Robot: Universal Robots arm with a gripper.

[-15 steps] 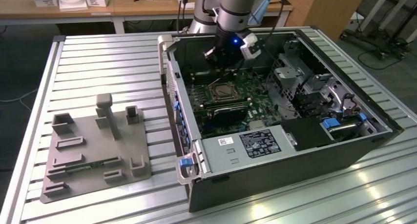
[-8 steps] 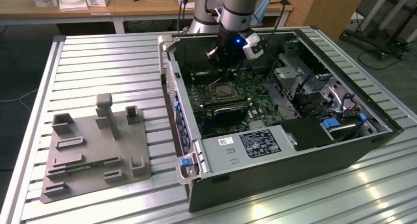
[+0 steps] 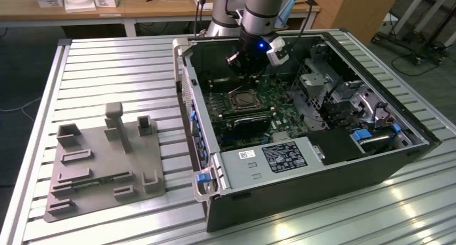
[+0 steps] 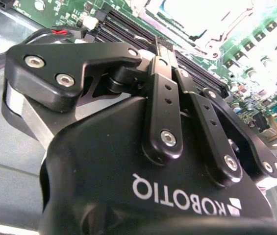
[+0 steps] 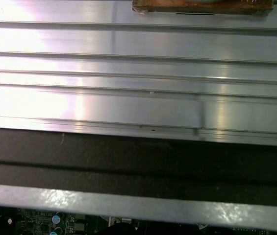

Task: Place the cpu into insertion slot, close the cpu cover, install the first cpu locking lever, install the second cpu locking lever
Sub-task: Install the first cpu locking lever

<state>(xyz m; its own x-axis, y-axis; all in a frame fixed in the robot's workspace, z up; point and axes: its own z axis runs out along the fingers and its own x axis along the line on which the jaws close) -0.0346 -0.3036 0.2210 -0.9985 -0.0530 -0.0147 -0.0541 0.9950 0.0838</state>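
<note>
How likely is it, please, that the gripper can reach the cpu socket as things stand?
Likely yes: the gripper hangs inside the open case, close above the cpu socket, with nothing visible standing between them.

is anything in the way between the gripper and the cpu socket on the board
Nothing visible does. In the exterior view the gripper hangs inside the open case, over the motherboard and close to the cpu socket, with only open air between the two.
</note>
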